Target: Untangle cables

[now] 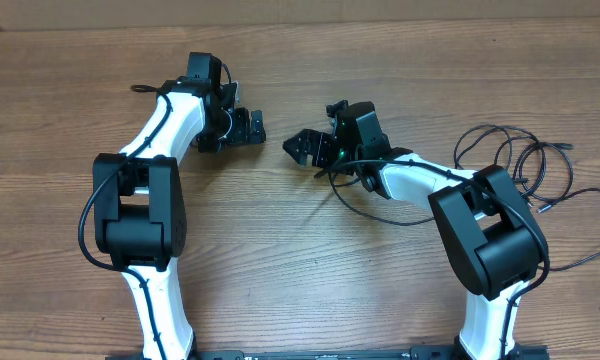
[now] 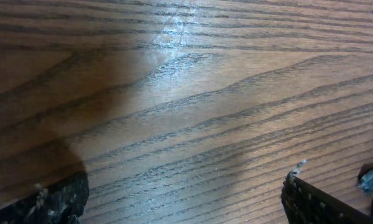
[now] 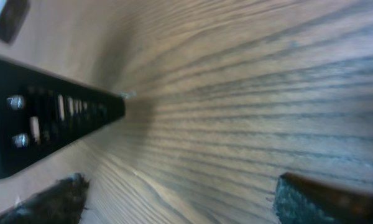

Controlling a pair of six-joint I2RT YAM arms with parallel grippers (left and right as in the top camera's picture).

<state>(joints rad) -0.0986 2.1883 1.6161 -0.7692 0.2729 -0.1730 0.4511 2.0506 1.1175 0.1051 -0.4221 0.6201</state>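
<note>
tabletop (image 1: 300, 60) is brown wood with dark grain lines and a faint sheen, left arm (image 1: 175, 125) and right arm (image 1: 420, 178) glossy white plastic shells with matt black joints, cables (image 1: 540, 170) thin matt black, left end effector (image 2: 180, 202) fingers (image 2: 50, 200) rough-textured black.

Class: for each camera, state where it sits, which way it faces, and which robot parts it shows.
Overhead: above the table, facing down; left arm, right arm, left pincer, right pincer, cables.
Left wrist: low, facing bare wood; own fingertips at bottom edge.
Right wrist: low, blurred wood; own fingertips at bottom.
Shared: wood grain in all.
</note>
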